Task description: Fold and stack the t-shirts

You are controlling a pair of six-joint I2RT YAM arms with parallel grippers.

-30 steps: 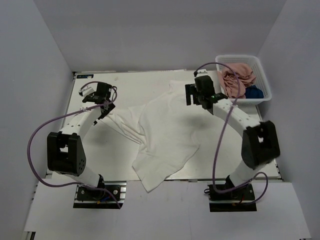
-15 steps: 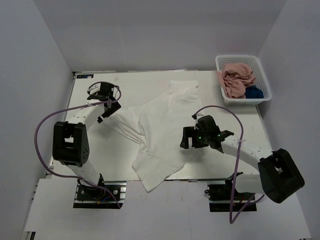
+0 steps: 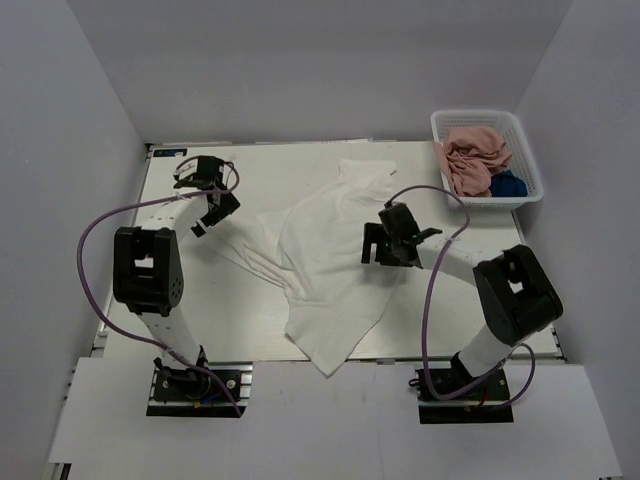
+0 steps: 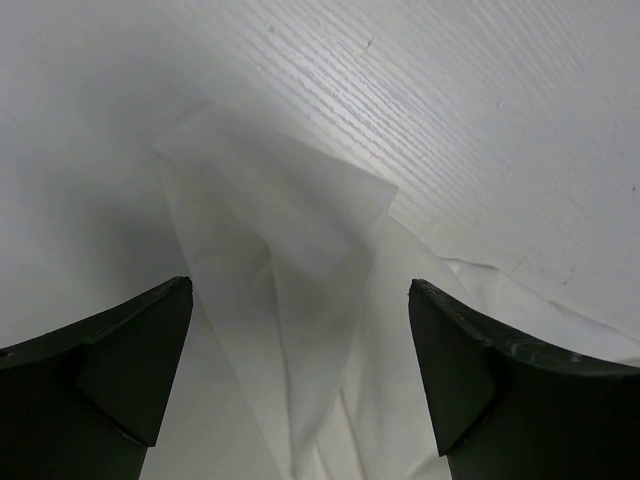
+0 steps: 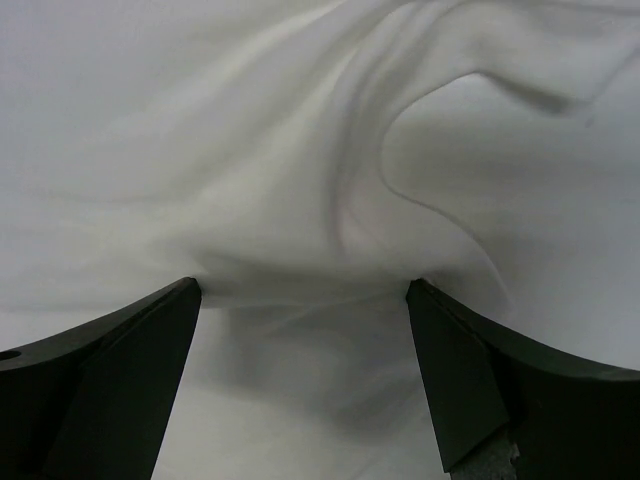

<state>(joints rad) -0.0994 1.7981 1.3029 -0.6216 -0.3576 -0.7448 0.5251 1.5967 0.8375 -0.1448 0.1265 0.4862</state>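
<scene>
The white t-shirt [image 3: 330, 265] lay spread out and crumpled in the middle of the counter [image 3: 290, 165]. Its near end reached past the near edge of the counter. Its far end pointed toward the back wall.

The pink t-shirt [image 3: 470, 160] was bunched up inside the white basket [image 3: 484, 113] at the far right corner. The navy t-shirt [image 3: 508, 185] was tucked in the same basket, just beside the pink one on the near side. We saw only a small bit of it. Both were well apart from the white t-shirt.

The left end effector [image 3: 213, 215] was at the left side of the white t-shirt, over a thin pointed flap of cloth. In the left wrist view its two dark fingers [image 4: 120, 370] stood wide apart. The flap lay flat on the counter below the gap between them. The end effector was holding nothing. We could not tell if the fingers touched the cloth.

The right end effector [image 3: 378, 250] was over the right side of the white t-shirt, near its middle. In the right wrist view its fingers [image 5: 110, 380] were also spread wide and gripped nothing. Soft, wrinkled cloth filled the view below them, with a curved fold just past the fingertips. We could not tell if they pressed on the cloth.
</scene>
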